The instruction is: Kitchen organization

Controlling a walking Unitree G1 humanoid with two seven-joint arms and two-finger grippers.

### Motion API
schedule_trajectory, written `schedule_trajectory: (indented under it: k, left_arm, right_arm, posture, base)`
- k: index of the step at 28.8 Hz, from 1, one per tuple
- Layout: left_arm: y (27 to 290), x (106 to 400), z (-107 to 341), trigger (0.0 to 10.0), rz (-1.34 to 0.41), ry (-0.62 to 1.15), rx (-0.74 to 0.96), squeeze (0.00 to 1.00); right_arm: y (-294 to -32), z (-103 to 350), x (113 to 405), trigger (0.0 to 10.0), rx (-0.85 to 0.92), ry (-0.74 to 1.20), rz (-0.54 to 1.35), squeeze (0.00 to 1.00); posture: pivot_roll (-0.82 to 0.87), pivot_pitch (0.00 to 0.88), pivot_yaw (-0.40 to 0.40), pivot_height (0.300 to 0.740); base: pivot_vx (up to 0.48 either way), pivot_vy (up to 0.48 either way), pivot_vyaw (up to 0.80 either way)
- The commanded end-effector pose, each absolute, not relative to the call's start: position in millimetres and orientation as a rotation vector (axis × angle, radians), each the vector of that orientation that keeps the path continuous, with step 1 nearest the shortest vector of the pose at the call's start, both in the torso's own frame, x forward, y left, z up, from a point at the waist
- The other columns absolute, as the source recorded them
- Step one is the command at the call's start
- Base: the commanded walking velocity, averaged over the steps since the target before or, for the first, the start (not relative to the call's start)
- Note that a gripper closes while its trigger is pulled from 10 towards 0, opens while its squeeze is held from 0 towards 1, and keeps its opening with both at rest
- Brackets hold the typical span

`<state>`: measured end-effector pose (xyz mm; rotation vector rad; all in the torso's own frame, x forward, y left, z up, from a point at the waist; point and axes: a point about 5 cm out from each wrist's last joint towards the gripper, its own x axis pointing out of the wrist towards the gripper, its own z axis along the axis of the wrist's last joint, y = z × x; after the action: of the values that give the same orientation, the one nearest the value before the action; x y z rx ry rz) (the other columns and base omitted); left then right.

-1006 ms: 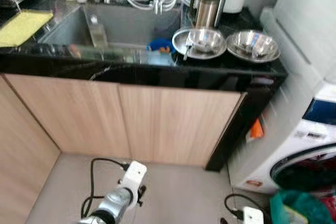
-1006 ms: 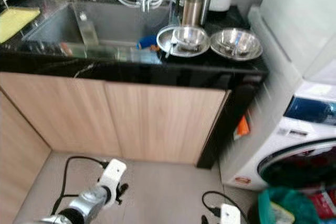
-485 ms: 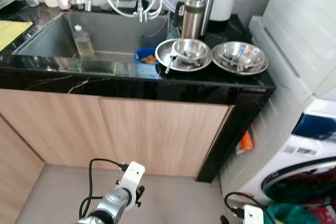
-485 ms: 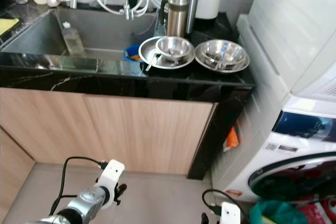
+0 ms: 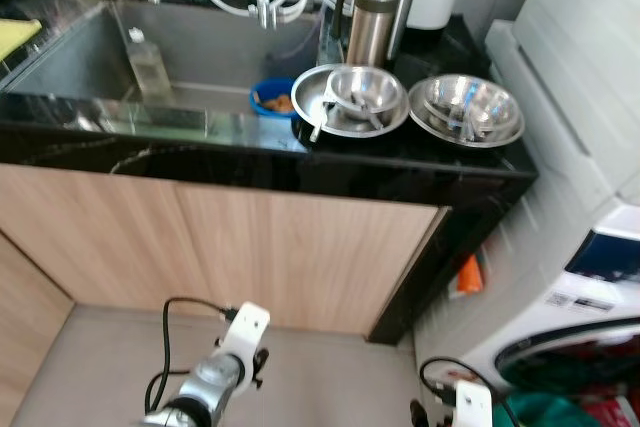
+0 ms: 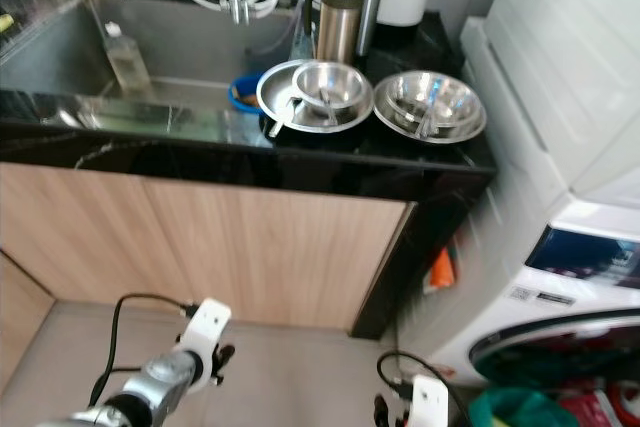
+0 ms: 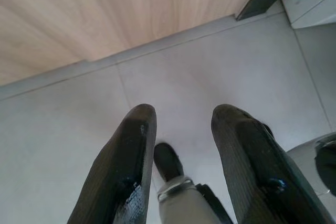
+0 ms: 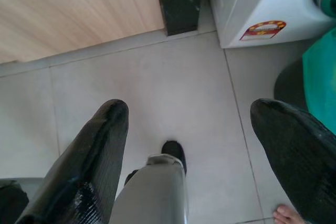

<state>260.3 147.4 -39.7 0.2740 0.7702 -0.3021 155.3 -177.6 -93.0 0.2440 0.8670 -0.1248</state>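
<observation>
Steel bowls sit on the black counter right of the sink, now nearer as the robot closes in; both arms hang low, left gripper and right gripper fingers apart, empty.

Black counter w/ wood cabinets, grey tile floor

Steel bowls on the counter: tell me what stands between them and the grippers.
Both grippers, left and right, hang low over the floor. The black counter edge and cabinet doors lie between them and the steel bowls.
</observation>
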Motion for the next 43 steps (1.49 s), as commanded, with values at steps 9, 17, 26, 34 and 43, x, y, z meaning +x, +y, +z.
schedule_trajectory:
  k: [9,17,26,34,43]
  left_arm:
    - [148.8,255.0,-44.0,10.0,-0.301,0.802,0.27,0.0]
    - [148.1,255.1,-43.8,10.0,-0.313,0.799,0.282,0.0]
    - [146.7,255.8,-43.3,10.0,-0.319,0.793,0.277,0.0]
    - [147.1,255.0,-43.8,10.0,-0.32,0.797,0.278,0.0]
    - [148.8,255.0,-43.8,10.0,-0.316,0.797,0.28,0.0]
  right_arm:
    - [-178.0,-95.0,150.5,10.0,0.258,0.88,-0.139,0.0]
    - [-177.4,-95.4,149.4,10.0,0.256,0.883,-0.135,0.0]
    - [-177.1,-95.3,149.5,10.0,0.259,0.878,-0.136,0.0]
    - [-176.8,-95.7,149.5,10.0,0.262,0.889,-0.136,0.0]
    - [-177.1,-94.6,151.4,10.0,0.261,0.875,-0.132,0.0]
  posture:
    - [0.14,0.099,-0.1,0.74]
    - [0.14,0.09,-0.099,0.74]
    - [0.14,0.099,-0.096,0.74]
    - [0.14,0.107,-0.094,0.74]
    - [0.14,0.112,-0.094,0.74]
  base:
    - [0.0,0.0,0.0]
    - [0.0,0.0,0.0]
    - [0.0,0.0,0.0]
    - [0.0,0.128,-0.34]
    - [0.0,0.411,0.0]
